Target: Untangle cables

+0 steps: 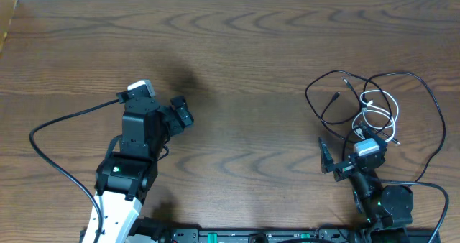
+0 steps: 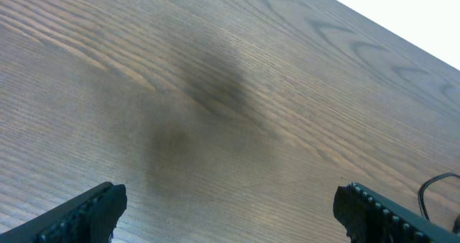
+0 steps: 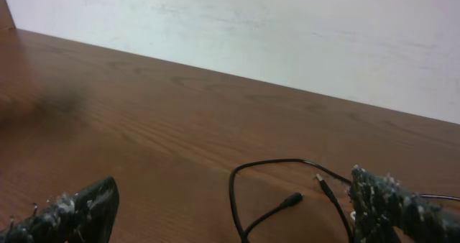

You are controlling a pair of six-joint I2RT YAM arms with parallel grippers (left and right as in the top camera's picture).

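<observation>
1. My right claw (image 3: 233,200) stands fully spread and holds nothing. It points up the frame at the heap in the overhead view's right-hand part.
2. My left claw (image 2: 230,211) is just as wide and also empty, hovering over bare wood left of centre, well apart from the cords.
3. The long thin black cord (image 3: 273,161) loops widely around the shorter white cord (image 1: 394,117). The two cross just above my right claw, and the black plug ends lie loose inside the loop.
4. Risk: closing where they cross would pinch both cords together, and pulling then would tighten the knot.
5. Risk: the black loop runs near the right border of the overhead view. A drag that way could carry it out of reach.
6. Risk: the thicker black arm wire (image 1: 424,183) lies at lower right, near enough to snag.
7. The brown wood-grain table (image 1: 251,56) is open across the centre and top, up to its far edge.
</observation>
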